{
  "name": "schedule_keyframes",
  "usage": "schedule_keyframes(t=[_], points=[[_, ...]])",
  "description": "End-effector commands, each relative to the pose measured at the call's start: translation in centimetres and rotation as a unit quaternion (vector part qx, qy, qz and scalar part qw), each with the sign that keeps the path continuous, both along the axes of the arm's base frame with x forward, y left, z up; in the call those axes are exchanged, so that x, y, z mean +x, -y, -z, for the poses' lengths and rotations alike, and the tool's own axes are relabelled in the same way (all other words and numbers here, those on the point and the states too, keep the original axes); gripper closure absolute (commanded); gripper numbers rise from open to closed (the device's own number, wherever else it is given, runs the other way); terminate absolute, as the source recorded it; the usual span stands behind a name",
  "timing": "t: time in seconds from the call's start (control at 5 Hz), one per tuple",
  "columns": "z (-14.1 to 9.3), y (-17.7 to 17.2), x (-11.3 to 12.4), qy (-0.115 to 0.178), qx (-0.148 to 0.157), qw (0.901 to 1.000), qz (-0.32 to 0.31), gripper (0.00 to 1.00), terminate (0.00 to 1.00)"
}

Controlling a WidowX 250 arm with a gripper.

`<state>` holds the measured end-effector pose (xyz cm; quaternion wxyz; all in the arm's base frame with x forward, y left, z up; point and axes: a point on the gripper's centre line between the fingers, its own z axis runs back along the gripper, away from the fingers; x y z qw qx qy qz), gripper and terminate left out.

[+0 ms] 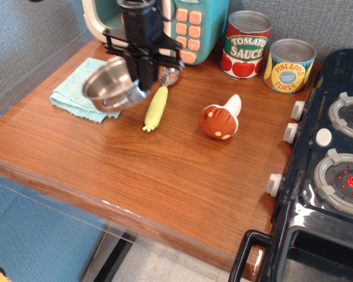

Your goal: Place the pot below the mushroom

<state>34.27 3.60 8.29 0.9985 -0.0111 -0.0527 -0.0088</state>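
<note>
The shiny steel pot [109, 86] hangs tilted in the air above the right edge of the teal cloth [76, 89], its opening turned towards the left. My black gripper [145, 76] is shut on the pot's right rim and holds it up. The mushroom [220, 119], brown cap with pale spots and a white stalk, lies on its side in the middle of the wooden table [165, 176], well to the right of the pot.
A yellow-handled spoon [157, 104] lies just right of the gripper. A toy microwave [182, 26] stands behind it. A tomato sauce can [246, 44] and a pineapple can [289, 65] stand at the back. A toy stove [332, 158] fills the right side.
</note>
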Motion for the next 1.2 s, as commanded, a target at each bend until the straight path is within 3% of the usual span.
schedule_keyframes(t=[0.0, 0.4, 1.0], points=[[-0.6, 6.4, -3.4, 0.006, -0.002, 0.9932, 0.116, 1.00, 0.00], [0.6, 9.3, -5.5, -0.011, -0.013, 0.9878, 0.155, 1.00, 0.00], [2.3, 9.4, -7.8, -0.045, -0.008, 0.9920, 0.118, 1.00, 0.00]])
